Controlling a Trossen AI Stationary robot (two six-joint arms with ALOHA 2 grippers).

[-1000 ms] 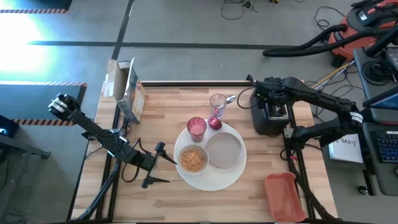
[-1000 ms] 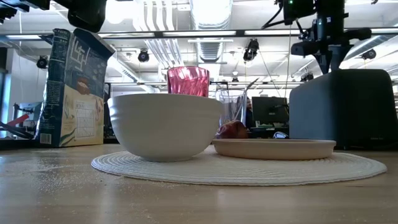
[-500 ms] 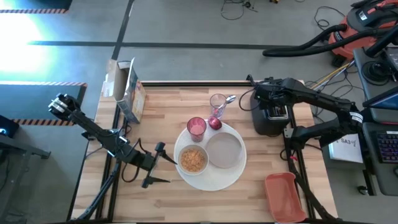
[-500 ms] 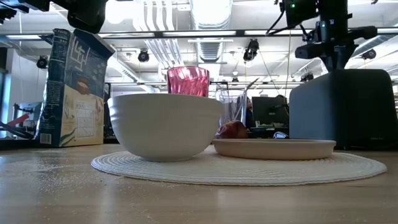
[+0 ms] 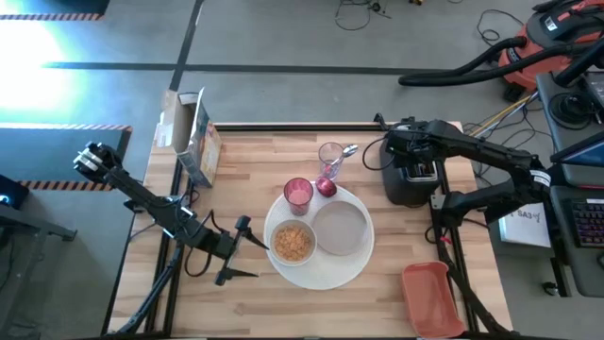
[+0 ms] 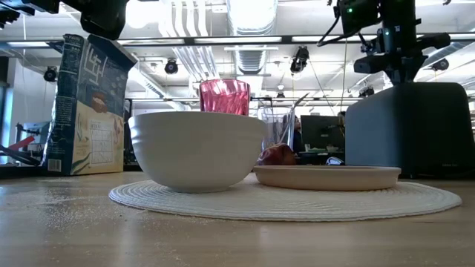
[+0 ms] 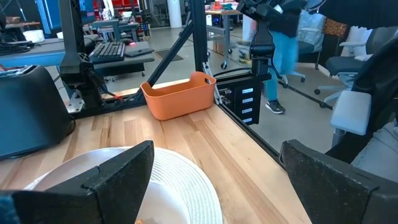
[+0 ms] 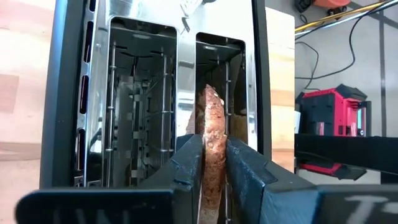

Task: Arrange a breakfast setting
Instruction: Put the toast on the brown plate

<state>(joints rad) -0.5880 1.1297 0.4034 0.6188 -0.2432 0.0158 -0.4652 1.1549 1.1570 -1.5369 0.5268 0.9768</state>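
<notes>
A toast slice point(image 8: 212, 140) stands on edge in one slot of the black toaster point(image 5: 411, 178) at the table's far right. My right gripper point(image 8: 214, 168) is above the toaster point(image 8: 81, 124), pointing down, shut on the toast. The white woven placemat point(image 5: 326, 274) carries the white bowl point(image 5: 293, 243), the pale plate point(image 5: 341, 228) and the pink cup point(image 5: 298, 194); the red fruit point(image 5: 326, 187) sits at its far edge. A metal spoon point(image 5: 347, 149) stands in a clear glass point(image 5: 330, 156). My left gripper point(image 5: 241, 250) is open and empty, left of the placemat. My right gripper pinches the toast slice's top edge point(image 8: 211, 102) between its two fingers point(image 8: 189, 163), one on each flat face. The fingers come from above, pointing down into the slot. The toast stands upright with its lower part inside the toaster slot.
A cereal box point(image 5: 193, 142) stands at the far left of the table. An orange container point(image 5: 431, 297) lies at the near right corner. The toaster's second slot point(image 8: 140, 106) holds nothing. Bare wood lies along the table's near edge point(image 5: 311, 316).
My right gripper has shifted slightly above the toaster's top. Nothing else has moved.
</notes>
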